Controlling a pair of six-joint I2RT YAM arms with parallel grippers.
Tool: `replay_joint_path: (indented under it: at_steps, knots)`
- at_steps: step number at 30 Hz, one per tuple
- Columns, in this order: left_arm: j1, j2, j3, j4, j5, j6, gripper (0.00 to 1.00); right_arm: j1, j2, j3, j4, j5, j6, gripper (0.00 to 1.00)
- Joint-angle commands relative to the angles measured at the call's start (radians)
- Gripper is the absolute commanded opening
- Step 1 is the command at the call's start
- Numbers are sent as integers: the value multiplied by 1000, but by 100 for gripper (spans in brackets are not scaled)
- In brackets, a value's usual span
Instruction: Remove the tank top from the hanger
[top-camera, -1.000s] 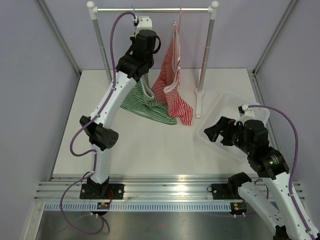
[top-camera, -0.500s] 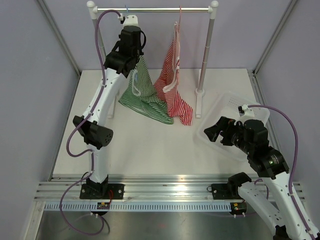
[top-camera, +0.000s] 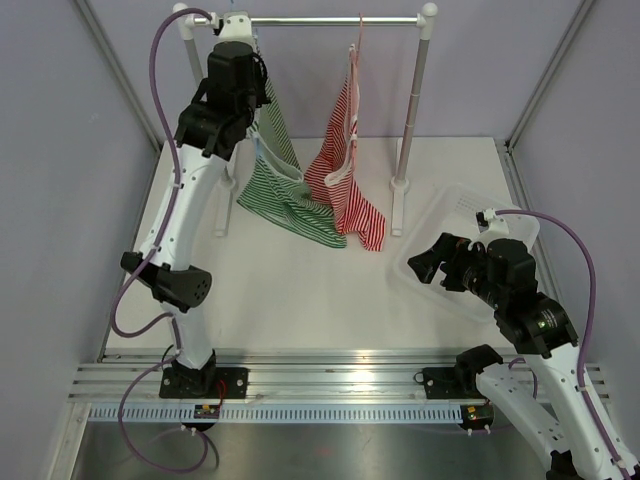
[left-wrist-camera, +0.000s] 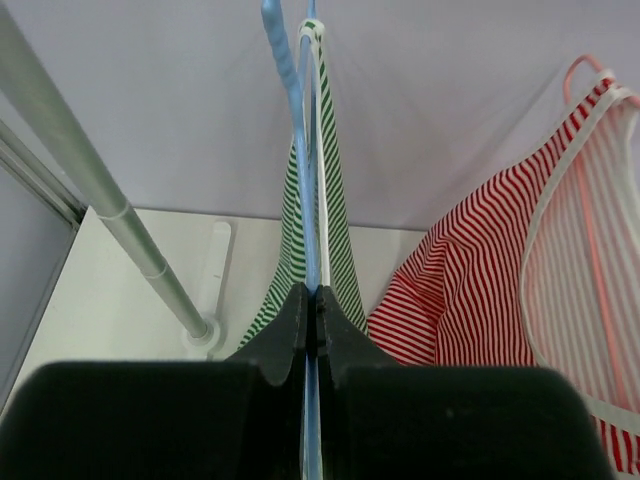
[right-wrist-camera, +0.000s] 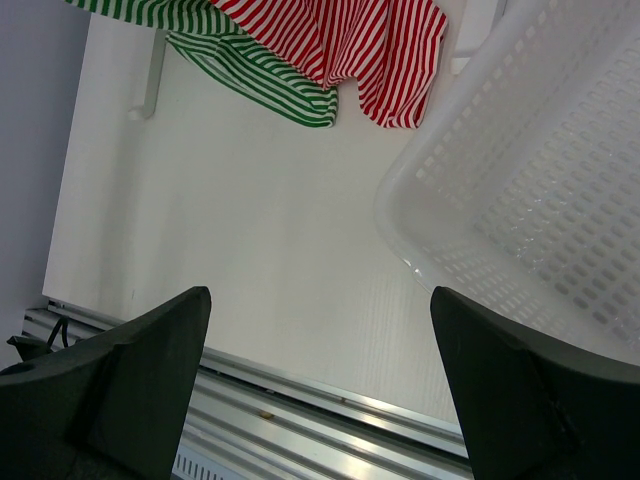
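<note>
A green-striped tank top (top-camera: 285, 185) hangs on a blue hanger (left-wrist-camera: 290, 110), its hem resting on the table. My left gripper (top-camera: 237, 28) is up at the left end of the rail (top-camera: 320, 19). In the left wrist view it (left-wrist-camera: 311, 300) is shut on the blue hanger's thin arm, with the green top (left-wrist-camera: 335, 230) draped just beyond it. My right gripper (top-camera: 420, 262) is open and empty, well above the left part of the basket; it shows the same in the right wrist view (right-wrist-camera: 320, 300).
A red-striped tank top (top-camera: 345, 170) hangs on a pink hanger (top-camera: 358, 40) right of the rail's middle, also trailing onto the table. The rack's posts (top-camera: 200, 90) (top-camera: 415, 100) stand at the back. A white mesh basket (top-camera: 455, 215) sits at the right.
My left gripper has slid left along the rail with the blue hanger, dragging the green top away from the red one. The right arm has not moved.
</note>
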Motion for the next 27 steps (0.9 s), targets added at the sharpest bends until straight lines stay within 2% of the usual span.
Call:
replay_joint_path:
  at_steps: [1, 8, 14, 17, 21, 23, 26, 27]
  knots:
    - [11, -101, 7, 53, 57, 26, 0, 5, -3, 13, 43, -20, 8, 100]
    - [11, -179, -12, -37, 132, 0, 0, 5, -23, 2, 50, -29, 4, 99]
    - [11, -393, -228, -62, 244, -59, 0, 6, -35, -22, 140, -63, -10, 100]
    - [11, -483, -311, -93, 241, -76, 0, 5, -26, -42, 207, -132, -22, 99]
    - [11, -627, -462, -94, 245, -94, 0, 5, 0, -78, 389, -273, -32, 100]
    - [11, -726, -585, -96, 259, -111, 0, 5, 38, -104, 486, -398, -1, 99]
    - [9, -825, -783, -75, 339, -151, 0, 5, 136, -130, 704, -546, 118, 99]
    - [8, -889, -827, -61, 375, -164, 0, 5, 167, -137, 847, -608, 151, 99]
